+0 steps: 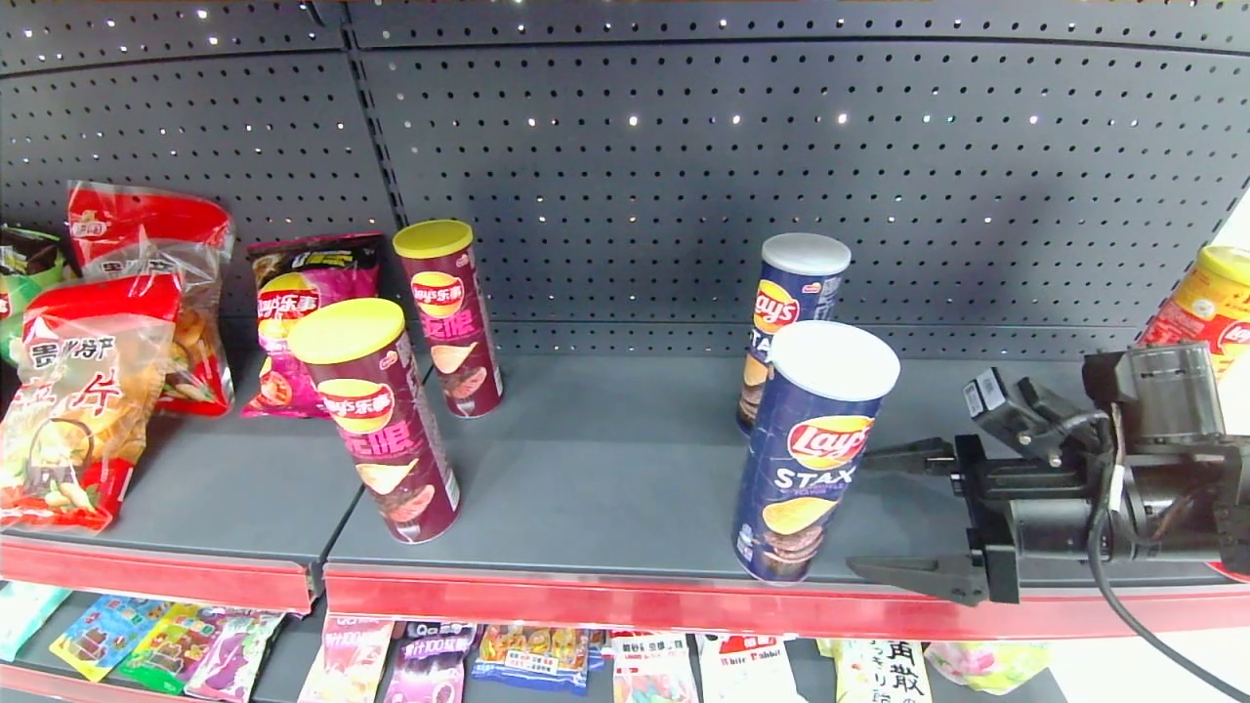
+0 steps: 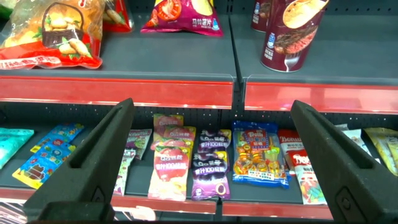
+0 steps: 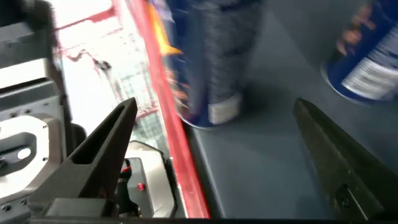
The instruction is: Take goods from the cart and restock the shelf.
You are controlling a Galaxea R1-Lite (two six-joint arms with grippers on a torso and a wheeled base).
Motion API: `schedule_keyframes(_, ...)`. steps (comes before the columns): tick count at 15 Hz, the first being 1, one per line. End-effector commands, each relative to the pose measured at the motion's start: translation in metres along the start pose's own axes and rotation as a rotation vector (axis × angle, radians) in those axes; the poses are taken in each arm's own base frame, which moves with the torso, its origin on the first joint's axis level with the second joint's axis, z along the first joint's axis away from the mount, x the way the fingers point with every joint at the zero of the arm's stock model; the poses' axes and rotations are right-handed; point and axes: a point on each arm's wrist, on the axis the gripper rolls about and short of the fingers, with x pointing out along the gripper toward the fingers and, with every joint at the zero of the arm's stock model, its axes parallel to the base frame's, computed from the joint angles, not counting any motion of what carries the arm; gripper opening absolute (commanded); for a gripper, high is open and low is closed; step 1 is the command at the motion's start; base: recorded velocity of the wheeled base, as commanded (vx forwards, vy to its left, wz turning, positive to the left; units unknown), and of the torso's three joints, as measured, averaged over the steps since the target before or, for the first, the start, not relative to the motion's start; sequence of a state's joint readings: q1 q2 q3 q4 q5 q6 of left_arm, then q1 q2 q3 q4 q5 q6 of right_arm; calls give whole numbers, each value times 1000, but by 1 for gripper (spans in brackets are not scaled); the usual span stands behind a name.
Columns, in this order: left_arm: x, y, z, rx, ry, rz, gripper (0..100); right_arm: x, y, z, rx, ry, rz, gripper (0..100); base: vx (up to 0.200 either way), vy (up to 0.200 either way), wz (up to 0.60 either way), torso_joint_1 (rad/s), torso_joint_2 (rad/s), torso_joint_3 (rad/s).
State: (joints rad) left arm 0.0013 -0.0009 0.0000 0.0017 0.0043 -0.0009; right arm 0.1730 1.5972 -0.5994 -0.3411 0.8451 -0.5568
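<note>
Bright, even light falls on the shelf, and pinpoints glint through the pegboard behind it, shadowed at its right end. The shelf's lines bow in the head view; a can on it blurs in the right wrist view.

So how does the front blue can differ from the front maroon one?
The front blue can has a white lid; the front maroon can has a yellow one. The blue can stands beside the open right gripper; the maroon can stands farther left, near the snack bags. Both stand upright near the front edge of the shelf.
</note>
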Motion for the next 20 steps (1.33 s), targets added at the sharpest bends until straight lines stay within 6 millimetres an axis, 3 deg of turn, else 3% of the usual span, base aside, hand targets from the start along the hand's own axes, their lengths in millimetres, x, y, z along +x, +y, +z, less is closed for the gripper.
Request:
schedule_keyframes(1,0,0,0,-1,1,1,100,-4,-2,0,14,16,-49,100,0,0,0,0,0,0)
schedule_keyframes(8,0,0,0,-1,1,1,100,-5,-11,-3,23,116,-229,100,0,0,0,0,0,0)
schedule_keyframes(20,0,0,0,-1,1,1,100,19,-32,-3,21,136,-205,100,0,0,0,0,0,0)
